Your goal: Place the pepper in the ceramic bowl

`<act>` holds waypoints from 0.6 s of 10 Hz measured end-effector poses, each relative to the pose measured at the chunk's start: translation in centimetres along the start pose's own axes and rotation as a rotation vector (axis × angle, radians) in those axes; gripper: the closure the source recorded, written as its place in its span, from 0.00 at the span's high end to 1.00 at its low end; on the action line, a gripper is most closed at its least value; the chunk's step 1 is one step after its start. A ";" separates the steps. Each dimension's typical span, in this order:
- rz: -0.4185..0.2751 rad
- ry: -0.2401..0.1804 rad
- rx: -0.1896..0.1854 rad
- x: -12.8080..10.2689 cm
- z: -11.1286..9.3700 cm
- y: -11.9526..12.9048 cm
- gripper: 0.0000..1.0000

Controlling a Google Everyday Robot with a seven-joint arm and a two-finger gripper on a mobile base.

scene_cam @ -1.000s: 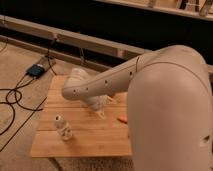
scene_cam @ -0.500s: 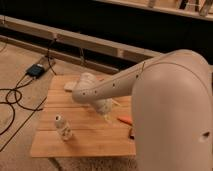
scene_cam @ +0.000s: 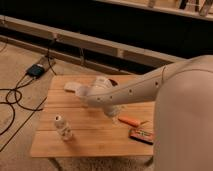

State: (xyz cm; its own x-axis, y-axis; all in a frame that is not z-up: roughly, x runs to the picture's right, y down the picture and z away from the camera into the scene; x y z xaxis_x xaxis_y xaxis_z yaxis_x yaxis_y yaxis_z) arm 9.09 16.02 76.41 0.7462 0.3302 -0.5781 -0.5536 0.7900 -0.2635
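The slim orange pepper lies on the wooden table, right of centre. My gripper hangs under the pale arm just left of the pepper, well above the tabletop, open with nothing in it. Only a dark sliver of the ceramic bowl shows at the table's far edge; the arm hides most of it.
A flat dark box with orange markings lies right in front of the pepper. A translucent bottle stands at the front left and a white flat object at the back left. Cables and a dark device lie on the floor to the left.
The arm has swung so that the gripper moved right and toward the front, closer to the pepper. The pepper, the box and the bottle have stayed put.
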 end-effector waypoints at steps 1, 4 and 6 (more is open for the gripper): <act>-0.003 -0.009 -0.010 0.6 0.5 -0.1 0.65; -0.007 -0.035 -0.035 2.1 2.2 -1.3 0.65; -0.017 -0.046 -0.047 2.6 3.1 -2.5 0.65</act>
State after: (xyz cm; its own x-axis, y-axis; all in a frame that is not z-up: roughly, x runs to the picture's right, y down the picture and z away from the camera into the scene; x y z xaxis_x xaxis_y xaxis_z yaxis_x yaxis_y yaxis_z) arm 13.52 16.54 77.96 0.7708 0.3413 -0.5379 -0.5572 0.7706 -0.3095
